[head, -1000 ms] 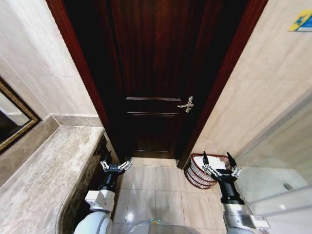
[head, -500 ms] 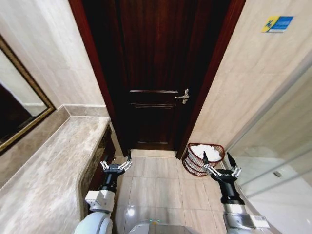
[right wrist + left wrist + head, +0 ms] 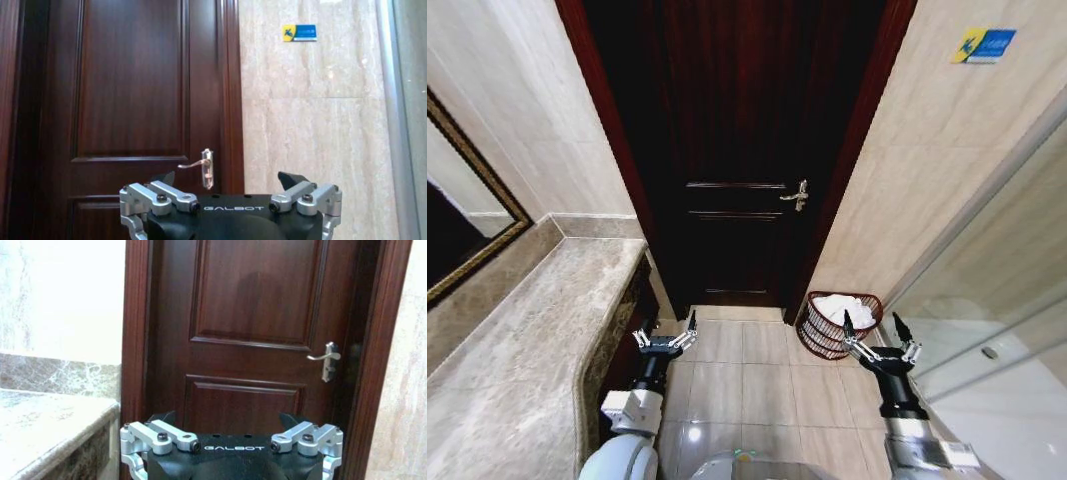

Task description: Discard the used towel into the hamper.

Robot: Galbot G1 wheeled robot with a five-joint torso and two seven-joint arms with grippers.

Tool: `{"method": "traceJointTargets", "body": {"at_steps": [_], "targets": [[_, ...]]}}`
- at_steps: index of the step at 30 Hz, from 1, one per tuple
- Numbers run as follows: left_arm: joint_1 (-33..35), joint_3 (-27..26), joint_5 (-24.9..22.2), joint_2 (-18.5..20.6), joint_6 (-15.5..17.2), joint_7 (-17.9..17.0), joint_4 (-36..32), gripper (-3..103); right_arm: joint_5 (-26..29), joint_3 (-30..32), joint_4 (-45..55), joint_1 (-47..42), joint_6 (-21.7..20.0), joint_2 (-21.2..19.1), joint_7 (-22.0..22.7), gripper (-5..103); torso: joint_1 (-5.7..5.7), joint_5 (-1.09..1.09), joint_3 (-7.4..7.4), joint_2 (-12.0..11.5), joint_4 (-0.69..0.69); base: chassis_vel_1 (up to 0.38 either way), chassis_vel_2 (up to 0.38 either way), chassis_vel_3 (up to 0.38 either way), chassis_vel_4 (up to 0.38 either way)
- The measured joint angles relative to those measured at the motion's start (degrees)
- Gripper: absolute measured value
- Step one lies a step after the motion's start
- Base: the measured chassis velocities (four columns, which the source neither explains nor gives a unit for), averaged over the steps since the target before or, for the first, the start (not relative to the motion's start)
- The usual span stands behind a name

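Head view: hamper (image 3: 837,330), round, dark red-brown, ribbed, standing on the tiled floor (image 3: 757,375) in the corner where the door frame meets the right-hand wall, just right of the dark wooden door (image 3: 742,150); white towel (image 3: 842,307) heaped inside it, rising to the rim. Right gripper (image 3: 873,333), fingers spread apart and empty, held low just in front of the hamper, its left fingertip overlapping the basket's near rim as seen from above. Left gripper (image 3: 665,331), fingers likewise spread and empty, held low beside the end of the marble surface (image 3: 517,340), well apart from the hamper. Framed mirror (image 3: 462,215) on the left wall above the surface; blue and yellow sign (image 3: 983,44) high on the right wall; glass panel (image 3: 997,330) at far right. Left wrist view: left gripper (image 3: 231,432), fingers apart, nothing between them, facing the closed door (image 3: 253,315) with its lever handle (image 3: 326,359); marble surface (image 3: 47,420) to one side. Right wrist view: right gripper (image 3: 231,191), fingers apart, nothing held, facing the door (image 3: 133,85), its handle (image 3: 201,167), the beige tiled wall (image 3: 307,130) and the sign (image 3: 299,32).
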Motion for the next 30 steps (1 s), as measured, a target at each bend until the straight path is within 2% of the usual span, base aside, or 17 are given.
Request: {"method": "traceJointTargets", "body": {"at_steps": [9,30], "targets": [[0.0,0.0,0.0,0.0,0.0,0.0,0.0,100,0.0,0.0,0.0,0.0,0.0,0.0,0.0,100,-0.01,0.02,0.00,0.0,-0.01,-0.107,-0.161,0.109,0.110],[0.0,0.0,0.0,0.0,0.0,0.0,0.0,100,0.0,0.0,0.0,0.0,0.0,0.0,0.0,100,-0.01,0.01,0.00,0.0,-0.01,0.017,0.014,-0.003,-0.005]]}}
